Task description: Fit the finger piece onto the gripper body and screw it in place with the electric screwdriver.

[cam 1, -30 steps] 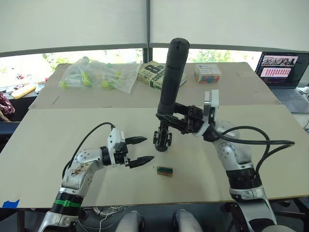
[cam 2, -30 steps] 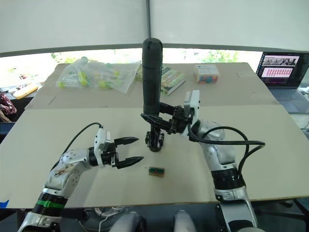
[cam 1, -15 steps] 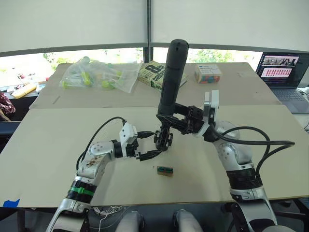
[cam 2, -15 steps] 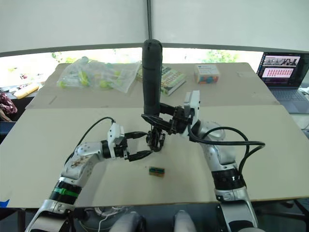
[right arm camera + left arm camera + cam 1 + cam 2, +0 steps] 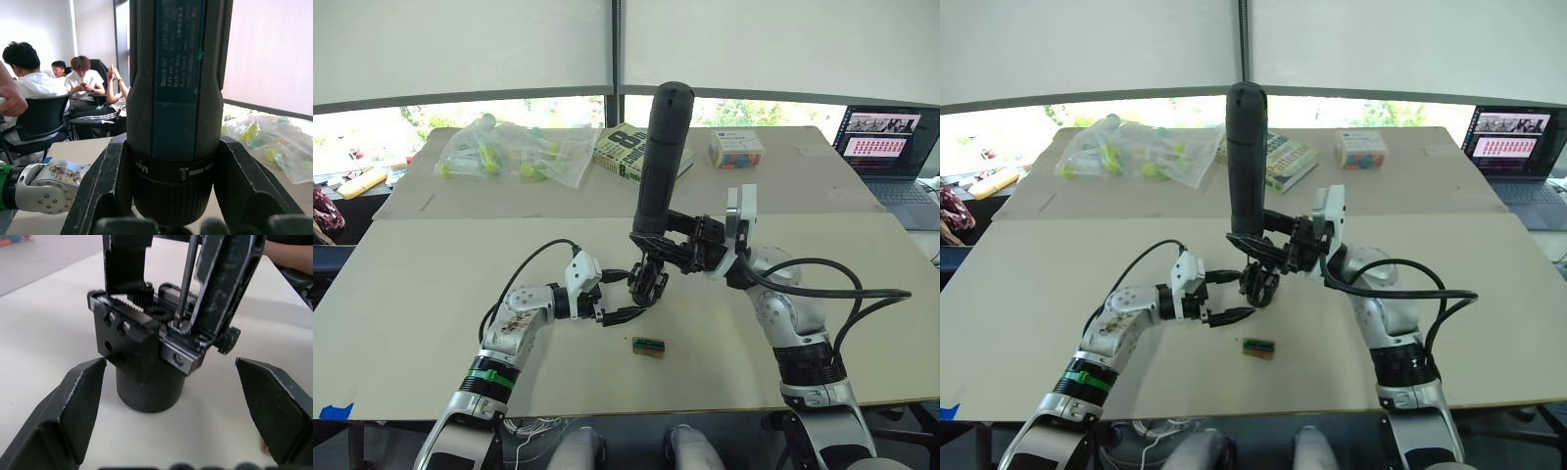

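Two grippers meet over the middle of my pale table [image 5: 431,294]. My right gripper [image 5: 674,242] is clamped around the lower barrel of the electric screwdriver [image 5: 660,157], holding it upright — a thick matte-black cylinder with a rounded top, narrowing below to a thin metal bit [image 5: 185,279]. In the left wrist view that bit comes down onto the top of the gripper body [image 5: 146,357], just beside the upright finger piece [image 5: 225,281], a black plastic part with scuffed, greyish edges seated on the body's top.

The gripper body stands on the table directly under the screwdriver: a smooth round black base, a blocky upper section with small screw heads and a toothed rack across the top.

My left gripper [image 5: 622,294] is spread wide, its two black fingers [image 5: 78,401] reaching either side of the body's round base without touching it — the base sits between them with table showing on both sides.

Just nearer to me lies a small green-and-black rectangular block [image 5: 647,347]. Farther back rest a clear bag of green-capped tubes [image 5: 514,152], a book [image 5: 628,149], a small box [image 5: 735,149] and an open laptop [image 5: 886,147].
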You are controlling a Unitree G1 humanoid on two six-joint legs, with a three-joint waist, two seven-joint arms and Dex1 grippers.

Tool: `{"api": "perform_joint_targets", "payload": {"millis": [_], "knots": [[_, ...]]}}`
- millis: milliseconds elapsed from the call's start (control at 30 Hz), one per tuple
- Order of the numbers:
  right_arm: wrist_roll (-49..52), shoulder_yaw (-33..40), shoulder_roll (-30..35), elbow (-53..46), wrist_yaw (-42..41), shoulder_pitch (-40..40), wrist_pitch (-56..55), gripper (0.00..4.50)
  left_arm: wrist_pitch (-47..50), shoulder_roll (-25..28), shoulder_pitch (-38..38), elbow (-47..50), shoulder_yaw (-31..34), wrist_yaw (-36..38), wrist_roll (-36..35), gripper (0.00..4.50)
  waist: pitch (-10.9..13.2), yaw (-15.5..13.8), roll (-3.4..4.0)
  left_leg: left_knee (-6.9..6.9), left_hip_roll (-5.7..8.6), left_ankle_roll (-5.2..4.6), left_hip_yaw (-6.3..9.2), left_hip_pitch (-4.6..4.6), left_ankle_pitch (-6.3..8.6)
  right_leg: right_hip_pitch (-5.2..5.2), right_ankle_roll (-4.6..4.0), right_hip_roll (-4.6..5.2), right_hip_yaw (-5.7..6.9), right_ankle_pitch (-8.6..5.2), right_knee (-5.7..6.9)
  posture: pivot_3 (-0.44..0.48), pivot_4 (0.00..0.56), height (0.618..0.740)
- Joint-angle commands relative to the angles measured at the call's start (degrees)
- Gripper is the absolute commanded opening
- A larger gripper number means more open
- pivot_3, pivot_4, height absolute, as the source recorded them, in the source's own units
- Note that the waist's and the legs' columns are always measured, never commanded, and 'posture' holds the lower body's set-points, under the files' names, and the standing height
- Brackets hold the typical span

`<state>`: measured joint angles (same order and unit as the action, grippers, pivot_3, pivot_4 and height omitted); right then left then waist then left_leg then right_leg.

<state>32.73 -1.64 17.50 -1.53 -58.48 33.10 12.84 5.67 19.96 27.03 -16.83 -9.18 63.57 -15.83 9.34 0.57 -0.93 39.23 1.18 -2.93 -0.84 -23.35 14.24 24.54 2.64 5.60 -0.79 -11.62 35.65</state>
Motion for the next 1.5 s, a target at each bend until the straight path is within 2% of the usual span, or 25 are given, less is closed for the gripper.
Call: {"api": "perform_joint_targets", "payload": {"millis": [33, 233, 867, 1367, 1400, 1433, 1500], "knots": [[0.6, 0.4, 0.3, -2.9, 0.1, 0.5, 0.0, 1.90, -1.4, 0.3, 1.2, 0.0, -0.1, 1.3, 0.2, 4.50, 0.0, 0.1, 0.00, 0.00, 0.00, 0.00, 0.00, 0.00, 0.00, 0.00, 0.00, 0.00, 0.00, 0.00, 0.00, 0.000, 0.150, 0.740], [0.4, 0.4, 0.3, -2.5, 0.1, 0.7, -0.1, 1.90, -2.0, 0.7, 1.9, -2.2, 0.0, 2.1, 0.6, 4.50, 0.0, 0.1, 0.00, 0.00, -0.03, 0.00, 0.00, 0.01, 0.00, 0.00, 0.00, -0.05, 0.00, 0.00, 0.02, 0.000, 0.150, 0.740], [-0.1, 0.2, 0.3, -2.3, 0.5, 0.7, -0.3, 1.90, -7.9, -5.1, 10.5, -17.3, -0.7, 3.7, 3.7, 4.50, 0.0, 0.1, -0.02, 0.01, -0.01, -0.01, 0.00, 0.01, 0.00, -0.03, 0.00, -0.11, 0.00, 0.00, 0.08, 0.000, 0.150, 0.740], [-0.4, 0.2, 0.5, -2.4, 0.7, 0.7, -0.3, 1.90, -10.2, -6.8, 12.2, -23.1, -0.4, 3.8, 5.7, 4.50, 0.0, 0.1, -0.03, 0.01, -0.03, -0.01, 0.00, 0.03, 0.00, -0.06, 0.01, -0.15, -0.01, 0.00, 0.10, 0.000, 0.150, 0.740], [-0.4, 0.2, 0.5, -2.4, 0.7, 0.7, -0.3, 1.90, -10.2, -6.8, 12.1, -23.1, -0.4, 3.8, 5.8, 3.97, 0.0, 0.1, -0.03, 0.01, -0.03, -0.01, 0.00, 0.03, 0.00, -0.06, 0.01, -0.15, -0.01, 0.00, 0.09, 0.000, 0.150, 0.740], [-0.4, 0.2, 0.5, -2.4, 0.7, 0.7, -0.3, 1.90, -10.3, -6.8, 12.0, -23.1, -0.4, 3.8, 5.8, 3.72, 0.0, 0.1, -0.03, 0.01, -0.03, -0.01, 0.00, 0.03, 0.00, -0.06, 0.01, -0.15, -0.01, 0.00, 0.10, 0.000, 0.150, 0.740], [-0.4, 0.2, 0.5, -2.5, 0.8, 0.6, -0.3, 1.90, -10.5, -7.0, 11.8, -23.1, -0.4, 3.8, 5.9, 3.72, 0.0, 0.1, -0.03, 0.01, -0.03, -0.01, 0.00, 0.03, 0.00, -0.06, 0.01, -0.16, -0.01, 0.00, 0.10, 0.000, 0.150, 0.740]]}}
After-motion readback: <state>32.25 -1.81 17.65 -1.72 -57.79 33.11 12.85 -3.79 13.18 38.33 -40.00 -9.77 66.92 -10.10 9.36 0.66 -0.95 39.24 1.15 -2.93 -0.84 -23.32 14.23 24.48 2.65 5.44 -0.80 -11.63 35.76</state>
